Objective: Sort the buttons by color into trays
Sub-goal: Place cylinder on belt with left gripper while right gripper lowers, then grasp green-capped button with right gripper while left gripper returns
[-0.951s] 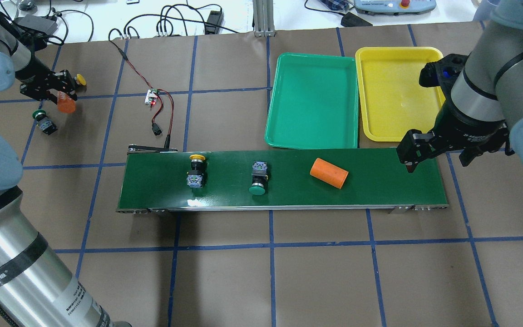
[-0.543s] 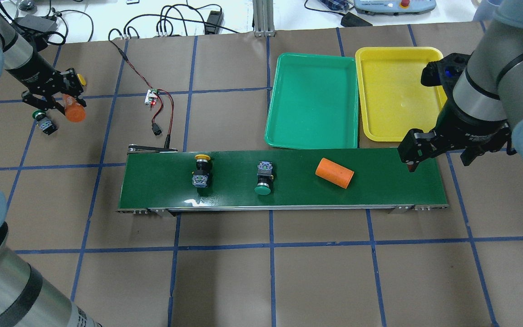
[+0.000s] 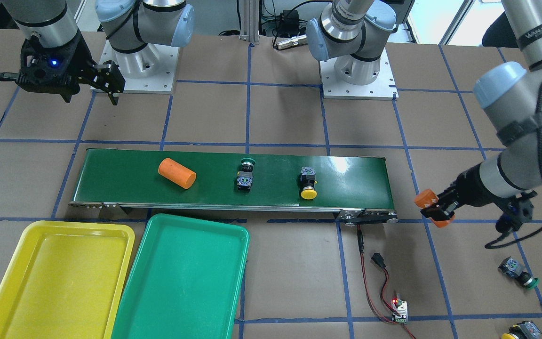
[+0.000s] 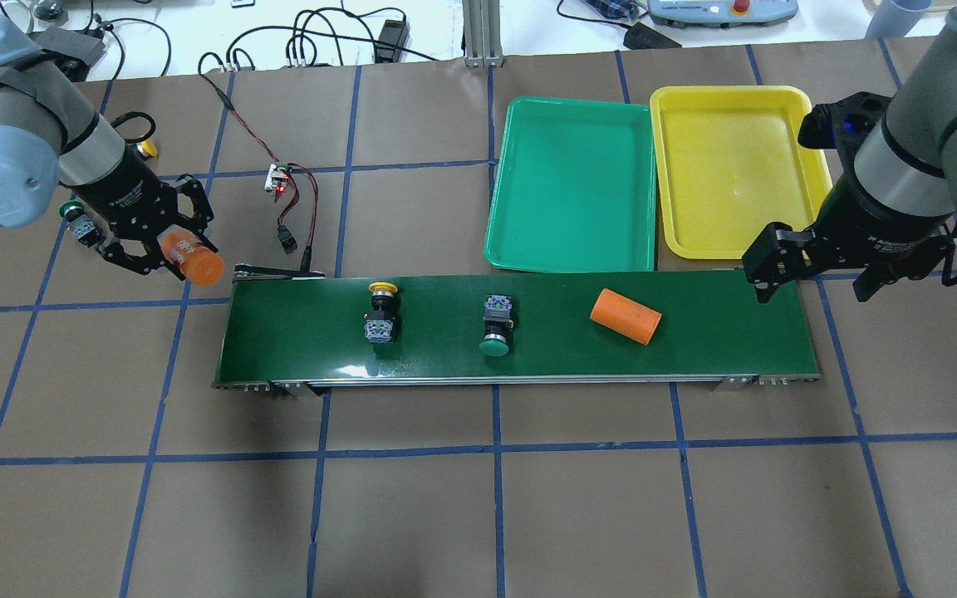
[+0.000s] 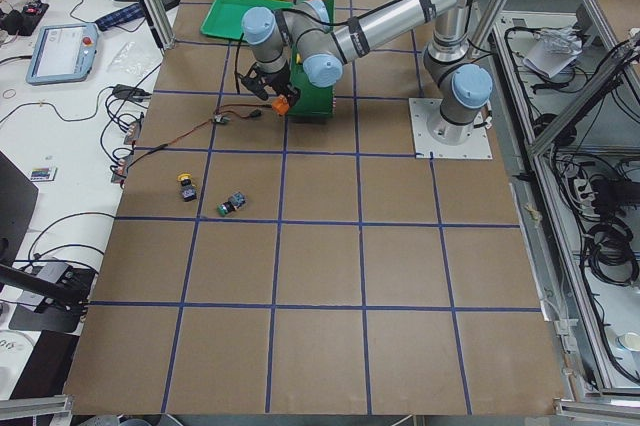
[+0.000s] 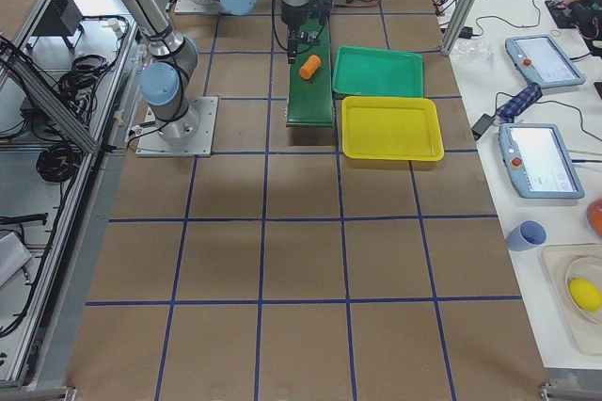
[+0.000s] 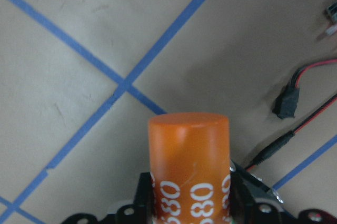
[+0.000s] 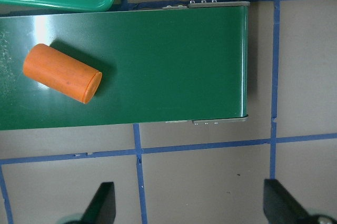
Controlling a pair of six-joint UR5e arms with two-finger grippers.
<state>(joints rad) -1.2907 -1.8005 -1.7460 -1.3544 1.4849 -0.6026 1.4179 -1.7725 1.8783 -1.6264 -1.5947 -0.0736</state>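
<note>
**Asker:** What is each arm's tool doing?

**Describer:** The left gripper (image 4: 175,247) is pinching an orange cylinder (image 4: 200,264) between its two fingers. The cylinder sticks out past the fingertips and has white numerals printed on it. The gripper hangs over the brown table (image 4: 495,515), just off the left end of the dark green belt (image 4: 694,336). The right gripper (image 4: 813,278) has its fingers spread wide with nothing between them. It hovers by the right end of the belt, near the yellow tray.

**Asker:** Where are the buttons?

**Describer:** Two lie on their sides on the belt. A yellow-capped button (image 4: 381,309) sits toward the belt's left end, and a green-capped button (image 4: 496,328) sits near its middle, well apart from the first. Further right on the belt a second orange cylinder (image 4: 625,316) lies on its side. Two more buttons lie on the table, well away from the belt on the robot's left. They are a green-capped one (image 3: 518,272) and a yellow-capped one (image 3: 520,331), and they lie near each other.

**Asker:** And the trays?

**Describer:** A green tray (image 4: 570,183) and a yellow tray (image 4: 728,166) lie side by side on the table, on the far side of the belt's right half. The green tray's near edge is just beside the belt.
</note>
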